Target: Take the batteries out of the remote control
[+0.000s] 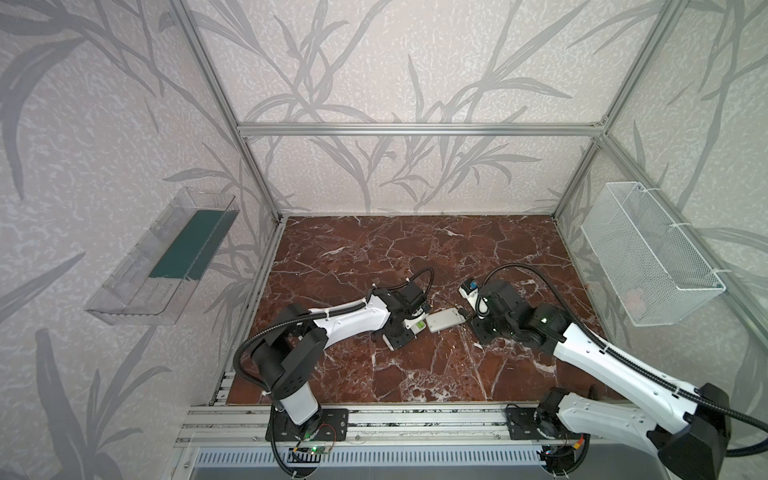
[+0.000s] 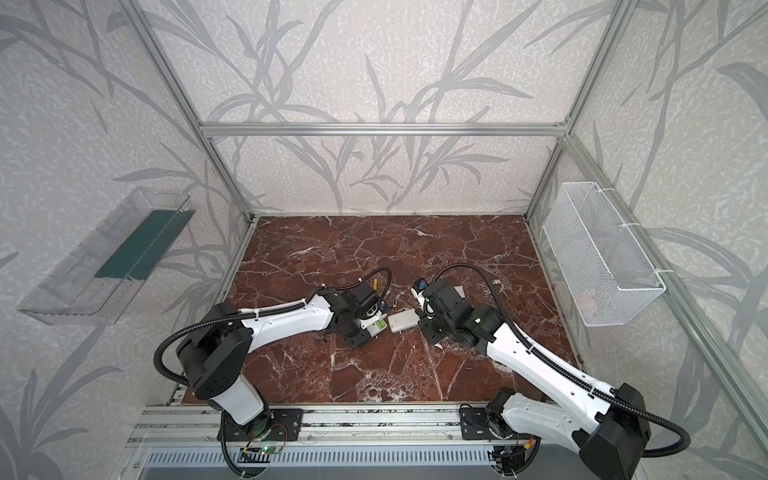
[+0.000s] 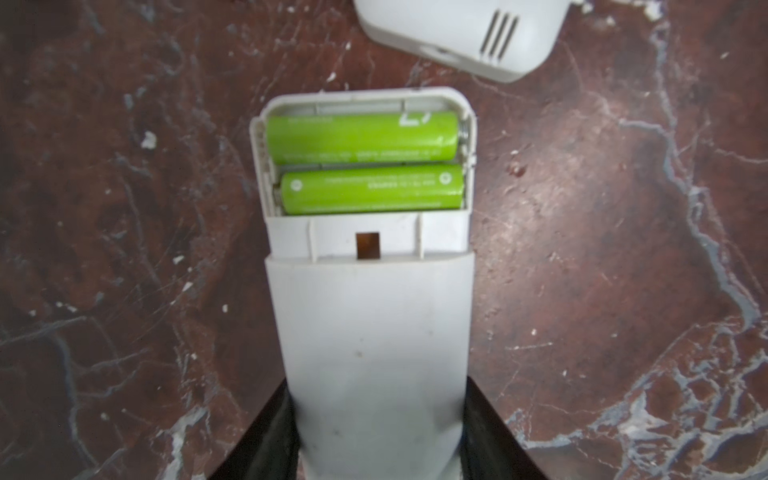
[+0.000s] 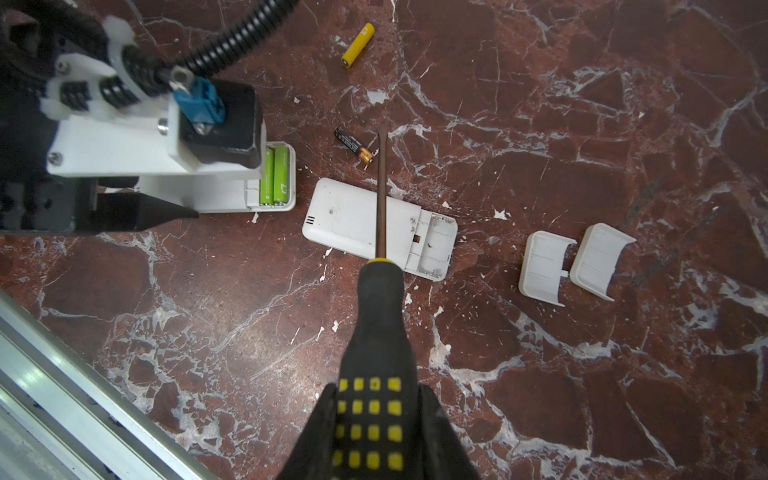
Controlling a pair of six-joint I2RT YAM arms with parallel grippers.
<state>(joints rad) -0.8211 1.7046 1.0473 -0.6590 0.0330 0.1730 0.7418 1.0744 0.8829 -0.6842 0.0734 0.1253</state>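
Two green batteries (image 3: 361, 135) sit side by side in the open compartment of a white remote (image 3: 370, 316), back face up. Both are fully seated, lying across the remote's width. The left jaws are clamped on this remote at the end away from the compartment, one black finger on each long edge. Whether the remote touches the table (image 4: 582, 124) I cannot tell.

A second remote (image 4: 345, 220) lies flat on the table just beside the held one, apart from it. Its compartment is open and bare.

The right jaws are clamped on the black-and-yellow handle of a screwdriver (image 4: 378, 332). Its shaft crosses above the second remote's back. The tip shows near the copper end of a black battery (image 4: 353, 144); its height above the table is unclear.

Loose on the table: the black battery, just beyond the second remote, and a yellow battery (image 4: 358, 45), farther out and well apart from both remotes.

Two white covers (image 4: 544, 268) lie inner side up, side by side and nearly touching, past the second remote's open end.

In both top views the arms meet mid-table, the second remote between them.
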